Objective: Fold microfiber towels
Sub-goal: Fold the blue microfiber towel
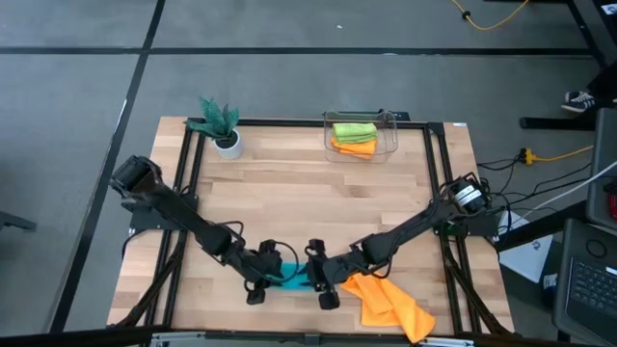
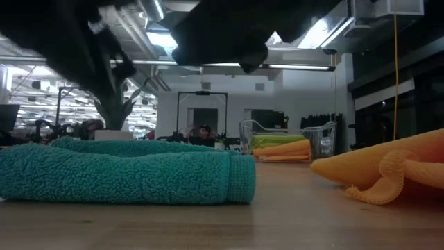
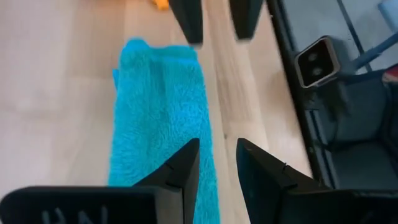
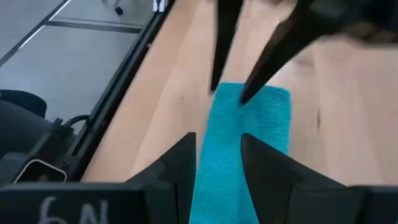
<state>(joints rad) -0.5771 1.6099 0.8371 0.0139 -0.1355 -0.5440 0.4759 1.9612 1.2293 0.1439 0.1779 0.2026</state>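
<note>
Teal towel [image 1: 292,279] – one; orange towels [image 1: 388,301] – two.

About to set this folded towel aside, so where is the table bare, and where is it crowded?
Bare wood spans the middle, between the clear plastic bin and small potted plant at the far edge and both arms. The near-left corner is bare too. It is crowded at the near edge: folded teal microfiber towel, left gripper, right gripper, crumpled orange towel.

Overhead: straight down on the whole table [image 1: 289,193]. Low: at tabletop height, level, very near the teal towel [image 2: 125,173]. Both wrist views: close above the same teal towel [image 3: 155,118] [image 4: 245,143], facing each other, each showing the opposite arm's fingers
</note>
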